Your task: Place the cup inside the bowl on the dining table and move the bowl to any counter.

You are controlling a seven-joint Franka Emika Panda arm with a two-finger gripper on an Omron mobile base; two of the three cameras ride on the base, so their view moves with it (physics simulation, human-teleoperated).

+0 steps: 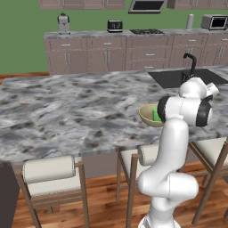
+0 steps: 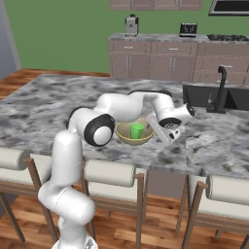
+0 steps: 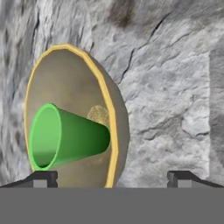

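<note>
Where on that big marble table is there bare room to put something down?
The dining table lies bare from the bowl out to its far-left end. It is crowded where the bowl holds the cup, with the open gripper beside it and the sink behind.

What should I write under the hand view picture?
Small green cup standing inside the wide tan-yellow bowl on the grey marble dining table, open gripper beside it.
</note>
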